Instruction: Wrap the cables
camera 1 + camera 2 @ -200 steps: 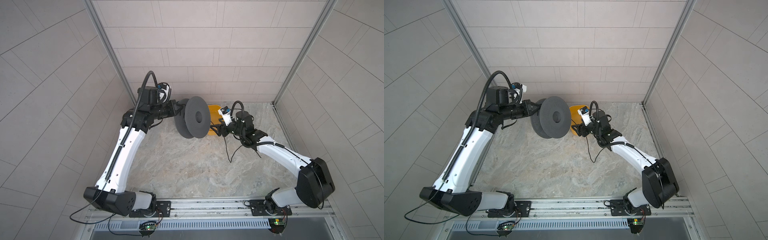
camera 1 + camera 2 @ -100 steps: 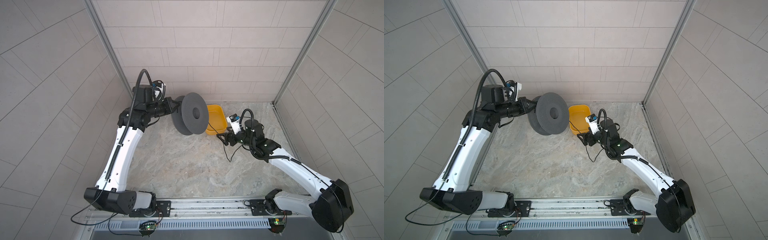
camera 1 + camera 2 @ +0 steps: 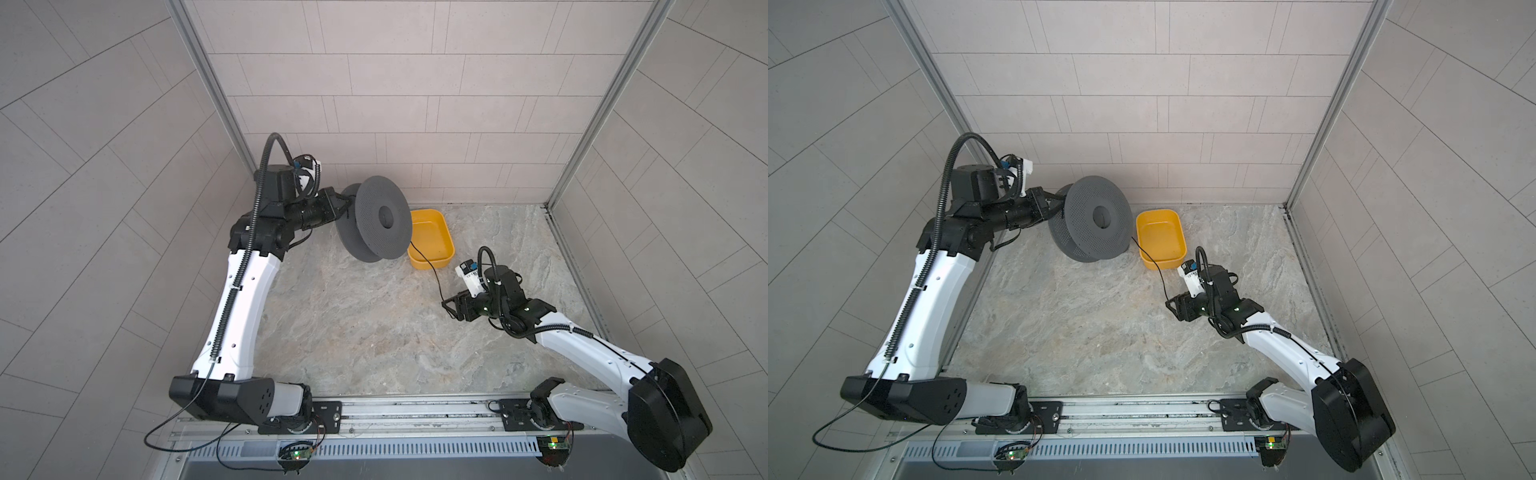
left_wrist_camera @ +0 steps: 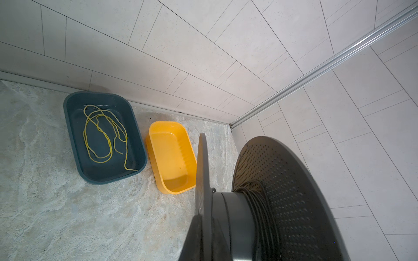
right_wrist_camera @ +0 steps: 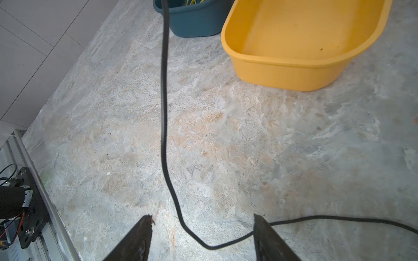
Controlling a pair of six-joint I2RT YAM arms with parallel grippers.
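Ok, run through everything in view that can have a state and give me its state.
left gripper, jaws shut on the spool
right gripper, jaws open, the black cable running loose between them
spool, held up on edge, partly wound
black cable, some turns on the spool's hub, the rest slack
yellow bin, empty
blue bin, holds a loose yellow-green cord

Both top views: high overhead from the rail [image 3: 415,409] side, tilted down toward the back wall [image 3: 415,124], near-identical, whole cell framed. Left wrist view: close behind the grey spool [image 4: 282,192], facing the yellow tub [image 4: 172,156] and teal tub [image 4: 135,156]. Right wrist view: low over the floor [image 5: 226,135], past the right gripper [image 5: 201,220], toward the same tubs. Common to all four: yellow tub.
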